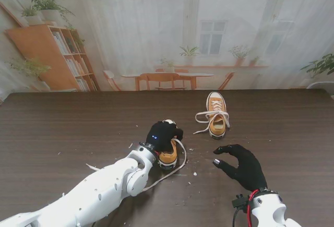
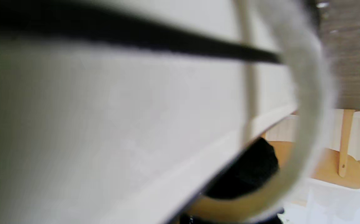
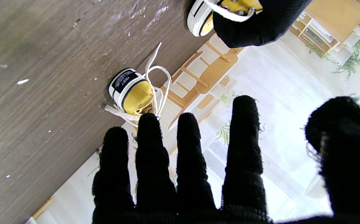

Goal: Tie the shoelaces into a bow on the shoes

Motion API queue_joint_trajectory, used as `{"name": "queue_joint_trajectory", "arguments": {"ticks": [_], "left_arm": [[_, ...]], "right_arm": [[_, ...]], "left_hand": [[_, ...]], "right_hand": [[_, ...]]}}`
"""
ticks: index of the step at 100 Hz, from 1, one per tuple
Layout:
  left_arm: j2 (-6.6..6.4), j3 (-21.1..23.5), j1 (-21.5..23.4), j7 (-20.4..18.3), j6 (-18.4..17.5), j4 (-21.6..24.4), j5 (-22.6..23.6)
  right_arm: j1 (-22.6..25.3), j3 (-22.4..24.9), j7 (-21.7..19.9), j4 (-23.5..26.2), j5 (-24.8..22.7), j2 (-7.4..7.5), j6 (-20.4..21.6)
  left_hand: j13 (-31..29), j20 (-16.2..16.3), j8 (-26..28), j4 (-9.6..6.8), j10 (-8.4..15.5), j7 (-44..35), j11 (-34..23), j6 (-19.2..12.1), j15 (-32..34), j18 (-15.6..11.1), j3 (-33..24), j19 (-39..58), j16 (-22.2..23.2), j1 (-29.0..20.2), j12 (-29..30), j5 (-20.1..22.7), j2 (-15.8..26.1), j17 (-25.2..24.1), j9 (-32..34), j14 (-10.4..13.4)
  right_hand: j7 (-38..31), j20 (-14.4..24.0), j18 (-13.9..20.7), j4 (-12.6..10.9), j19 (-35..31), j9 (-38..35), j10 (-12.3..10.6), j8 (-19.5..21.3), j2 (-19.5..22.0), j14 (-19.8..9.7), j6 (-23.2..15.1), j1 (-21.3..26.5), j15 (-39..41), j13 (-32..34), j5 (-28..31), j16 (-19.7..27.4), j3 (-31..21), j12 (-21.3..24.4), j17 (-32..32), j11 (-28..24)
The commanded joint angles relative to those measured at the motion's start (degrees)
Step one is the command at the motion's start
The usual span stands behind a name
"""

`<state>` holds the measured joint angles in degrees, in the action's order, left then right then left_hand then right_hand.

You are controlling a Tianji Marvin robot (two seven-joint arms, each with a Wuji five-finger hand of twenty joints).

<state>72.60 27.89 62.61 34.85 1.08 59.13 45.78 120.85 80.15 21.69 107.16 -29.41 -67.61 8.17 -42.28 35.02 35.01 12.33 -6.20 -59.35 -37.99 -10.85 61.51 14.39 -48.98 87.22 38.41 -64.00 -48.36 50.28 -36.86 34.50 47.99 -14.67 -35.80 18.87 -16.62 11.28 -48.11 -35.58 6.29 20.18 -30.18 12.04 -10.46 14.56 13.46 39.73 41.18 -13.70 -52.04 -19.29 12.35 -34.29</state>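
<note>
Left robot hand (image 1: 163, 134) grips the nearer yellow sneaker (image 1: 168, 156) at mid-counter; right robot hand (image 1: 241, 164) hovers empty, fingers spread.

The nearer sneaker's white lace (image 1: 175, 168) loops loose beside the left arm onto the dark wood counter (image 1: 62, 128). The farther yellow sneaker (image 1: 216, 114), white-toed, sits farther from me, its laces (image 1: 209, 116) splayed untied. Pale flecks (image 1: 194, 174) litter the counter between the hands.

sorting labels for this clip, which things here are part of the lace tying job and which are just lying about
Part of the job:
- near shoe, left hand closed on it
- its loose lace
- far shoe with untied lace
- right hand, fingers spread, holding nothing

Just lying about:
- white scraps on the table
</note>
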Motion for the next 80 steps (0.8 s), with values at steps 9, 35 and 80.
{"name": "queue_joint_trajectory", "arguments": {"ticks": [9, 35, 80], "left_arm": [[0.15, -0.4, -0.5, -1.3, 0.2, -0.7, 0.4], [-2.94, 2.5, 2.4, -3.8, 1.0, 3.7, 3.7], [-8.36, 11.7, 11.8, -17.9, 4.0, 20.1, 9.2]], "right_arm": [[0.3, 0.1, -0.7, 0.3, 0.2, 0.05, 0.1], [0.1, -0.1, -0.9, 0.1, 0.2, 0.08, 0.0], [0.5, -0.2, -0.5, 0.5, -0.1, 0.07, 0.4]], "left_hand": [[1.0, -1.7, -1.4, -2.72, -0.8, -0.1, -4.6, 4.7, -1.9, -5.2, -2.9, -1.0, -1.3, -7.7, -0.4, -2.3, 9.0, -1.6, 1.7, 1.1], [12.6, 3.9, -10.5, -6.57, -4.4, 8.4, 6.4, 9.7, -5.6, -2.7, -2.2, -6.6, 0.3, 10.0, -5.1, -17.2, 6.2, -13.4, -7.4, 0.8], [27.8, -9.4, -17.1, -11.46, -6.1, 35.2, 19.4, 16.3, -36.0, 6.8, 18.9, -38.1, -11.4, 27.8, 24.3, -23.7, 15.7, -32.1, -26.5, -1.9]], "right_hand": [[0.3, -0.3, 0.0, -2.0, -0.9, -1.7, 0.5, 0.7, 0.6, 0.3, -1.9, 1.5, 0.2, 0.7, 0.7, -0.6, -1.4, 0.9, -0.4, 0.8], [0.4, -0.4, 0.1, -2.0, -0.9, -1.6, 0.5, 0.6, 0.6, 0.2, -1.8, 1.5, 0.2, 0.7, 0.5, -0.6, -1.3, 0.9, -0.4, 0.9], [0.4, -0.4, 0.1, -1.9, -1.0, -1.6, 0.5, 0.6, 0.5, 0.2, -1.9, 1.4, 0.2, 0.7, 0.6, -0.6, -1.0, 0.9, -0.5, 0.9]]}}
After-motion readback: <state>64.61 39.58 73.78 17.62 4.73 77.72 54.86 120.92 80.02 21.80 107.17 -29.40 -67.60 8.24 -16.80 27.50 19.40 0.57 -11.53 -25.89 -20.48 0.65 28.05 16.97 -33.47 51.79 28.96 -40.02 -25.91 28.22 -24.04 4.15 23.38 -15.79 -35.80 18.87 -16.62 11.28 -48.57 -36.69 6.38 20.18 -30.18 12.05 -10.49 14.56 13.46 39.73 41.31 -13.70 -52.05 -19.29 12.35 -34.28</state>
